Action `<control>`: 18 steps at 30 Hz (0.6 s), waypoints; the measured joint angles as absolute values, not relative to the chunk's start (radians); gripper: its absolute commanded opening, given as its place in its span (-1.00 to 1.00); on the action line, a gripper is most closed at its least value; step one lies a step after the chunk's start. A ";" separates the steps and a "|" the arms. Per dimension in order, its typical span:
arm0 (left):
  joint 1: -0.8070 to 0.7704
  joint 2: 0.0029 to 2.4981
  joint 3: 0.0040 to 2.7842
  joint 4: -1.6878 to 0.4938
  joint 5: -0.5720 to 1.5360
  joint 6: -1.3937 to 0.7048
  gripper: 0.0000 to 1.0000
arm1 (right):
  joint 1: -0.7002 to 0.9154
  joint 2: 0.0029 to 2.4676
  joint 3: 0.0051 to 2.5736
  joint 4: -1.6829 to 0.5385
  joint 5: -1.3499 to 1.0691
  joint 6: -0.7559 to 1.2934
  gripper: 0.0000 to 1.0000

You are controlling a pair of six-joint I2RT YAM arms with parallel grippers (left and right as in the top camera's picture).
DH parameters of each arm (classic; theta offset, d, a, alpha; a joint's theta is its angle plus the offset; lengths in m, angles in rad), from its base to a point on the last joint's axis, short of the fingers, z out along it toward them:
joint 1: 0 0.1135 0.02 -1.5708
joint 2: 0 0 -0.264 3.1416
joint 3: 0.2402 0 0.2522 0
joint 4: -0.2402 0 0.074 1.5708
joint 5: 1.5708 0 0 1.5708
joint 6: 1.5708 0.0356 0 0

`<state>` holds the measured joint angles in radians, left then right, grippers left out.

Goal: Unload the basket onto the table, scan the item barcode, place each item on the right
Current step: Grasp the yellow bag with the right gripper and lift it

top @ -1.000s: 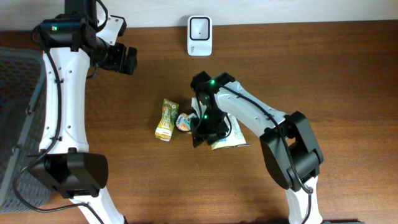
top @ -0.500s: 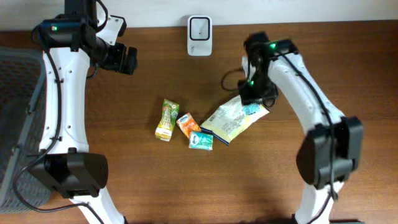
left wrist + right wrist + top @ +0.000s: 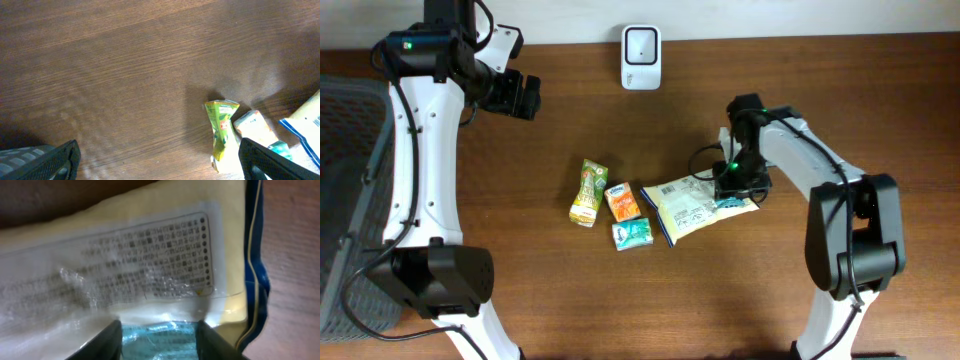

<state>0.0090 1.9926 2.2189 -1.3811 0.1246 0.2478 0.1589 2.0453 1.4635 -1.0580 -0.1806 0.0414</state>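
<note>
Right gripper (image 3: 735,188) pinches the teal end of the snack packet (image 3: 688,208), lying right of centre on the bench (image 3: 540,300), so lift smoothly and present its printed label flat, uncreased, to the scanner (image 3: 641,57) at top centre.

white arms (image 3: 417,150) with black joints (image 3: 432,276), cables (image 3: 700,155) and green lights (image 3: 413,44).

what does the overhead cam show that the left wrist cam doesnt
Only overhead: the white rectangular scanner by the far edge, the grey mesh basket, and the right pincer at the end of the cream and blue flat packet. Only left wrist: a close-up of the wooden table between the jaws of the open left pincer. Both: the green crumpled pouch, the small orange packet and a corner of that flat packet.
</note>
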 measured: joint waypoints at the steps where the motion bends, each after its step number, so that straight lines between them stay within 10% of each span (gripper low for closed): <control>1: 0.009 1.993 2.219 -1.379 0.124 0.248 0.98 | 0.149 2.049 1.510 -1.099 -0.196 0.030 0.05; 14: 0.009 1.993 2.219 -1.380 0.124 0.248 0.98 | 0.347 2.053 1.455 -1.053 -0.282 0.080 -0.09; 18: 0.009 1.993 2.219 -1.380 0.124 0.248 0.98 | 0.252 2.069 1.762 -1.205 -0.237 0.057 0.47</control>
<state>0.0090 1.9926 2.2189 -1.3800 0.1242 0.2478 0.2520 2.0686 1.7622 -1.2053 -0.2375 0.0574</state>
